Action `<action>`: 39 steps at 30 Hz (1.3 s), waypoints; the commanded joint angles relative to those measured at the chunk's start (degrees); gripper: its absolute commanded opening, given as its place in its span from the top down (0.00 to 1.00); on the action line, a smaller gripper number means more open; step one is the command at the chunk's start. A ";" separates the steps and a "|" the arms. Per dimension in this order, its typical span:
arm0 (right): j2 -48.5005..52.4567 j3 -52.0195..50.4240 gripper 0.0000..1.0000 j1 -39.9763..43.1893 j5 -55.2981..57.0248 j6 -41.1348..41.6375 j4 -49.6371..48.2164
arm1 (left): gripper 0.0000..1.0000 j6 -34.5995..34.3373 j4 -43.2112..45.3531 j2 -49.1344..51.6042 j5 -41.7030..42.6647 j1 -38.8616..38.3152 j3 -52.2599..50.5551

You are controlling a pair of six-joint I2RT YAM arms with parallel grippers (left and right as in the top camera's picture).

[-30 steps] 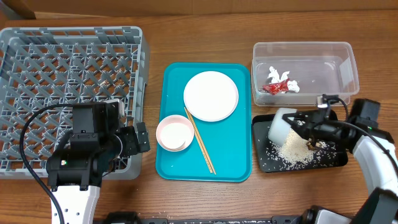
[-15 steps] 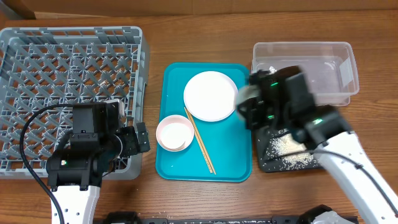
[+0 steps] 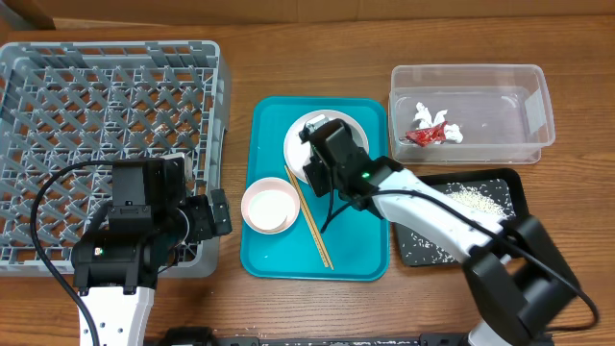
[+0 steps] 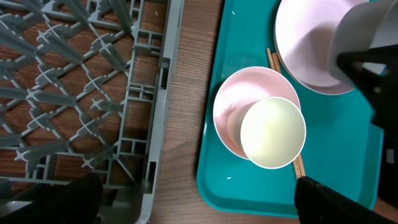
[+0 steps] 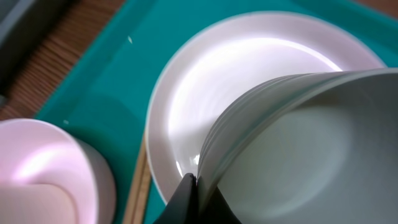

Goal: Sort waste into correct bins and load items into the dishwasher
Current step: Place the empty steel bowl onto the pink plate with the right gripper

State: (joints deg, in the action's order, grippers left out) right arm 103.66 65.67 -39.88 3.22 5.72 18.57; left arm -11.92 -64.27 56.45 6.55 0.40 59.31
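Note:
My right gripper (image 3: pixel 327 154) is shut on the rim of the grey-green bowl (image 5: pixel 298 149) and holds it tilted over the white plate (image 3: pixel 294 144). The bowl also shows in the left wrist view (image 4: pixel 360 25). The pale pink bowl (image 3: pixel 270 206) and the chopsticks (image 3: pixel 309 219) lie on the teal tray (image 3: pixel 360 252). My left gripper (image 3: pixel 207 216) is open and empty at the front right corner of the grey dish rack (image 3: pixel 106 125). The red wrapper (image 3: pixel 430 134) lies in the clear tub (image 3: pixel 471 82). Rice (image 3: pixel 478 198) lies on the black tray (image 3: pixel 524 177).
The teal tray sits between the rack and the two bins. My right arm stretches from the front right across the black tray to the plate. In the left wrist view the pink bowl (image 4: pixel 249 112) lies just ahead, beside the rack wall (image 4: pixel 158 112).
My right gripper has carried the grey-green bowl from over the black tray leftward to above the white plate. Rice now lies on the black tray. The left arm has not moved.

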 commanded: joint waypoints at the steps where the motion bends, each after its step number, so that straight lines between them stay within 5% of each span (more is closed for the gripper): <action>1: 0.96 0.94 0.91 -0.02 0.96 -0.39 -0.70 | 0.00 -0.55 0.20 0.13 -0.76 0.31 1.29; 10: -8.46 9.75 0.41 -0.02 -1.99 2.95 14.93 | 0.00 -0.52 0.20 0.13 -0.76 0.31 1.29; 16: -10.97 12.11 0.42 -0.31 -16.59 14.12 20.46 | 0.00 -0.52 0.20 0.13 -0.76 0.31 1.29; 22: -6.75 11.43 0.44 -3.93 -16.83 16.90 22.86 | 0.00 -0.52 0.20 0.13 -0.76 0.31 1.29; 28: 0.00 11.43 0.55 -7.32 -16.81 18.78 23.82 | 0.00 -0.52 0.17 0.13 -0.76 0.31 1.29; 32: 1.99 11.43 0.71 -7.52 -15.72 19.87 23.82 | 0.00 -0.52 0.20 0.13 -0.76 0.31 1.29; 39: 3.43 11.43 0.78 -7.69 -15.26 20.09 24.46 | 0.00 -0.55 0.15 0.13 -0.74 0.31 1.29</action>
State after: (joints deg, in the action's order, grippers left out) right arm 105.75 77.19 -47.33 -12.86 25.28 42.92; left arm -11.92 -64.27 56.45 6.55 0.40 59.31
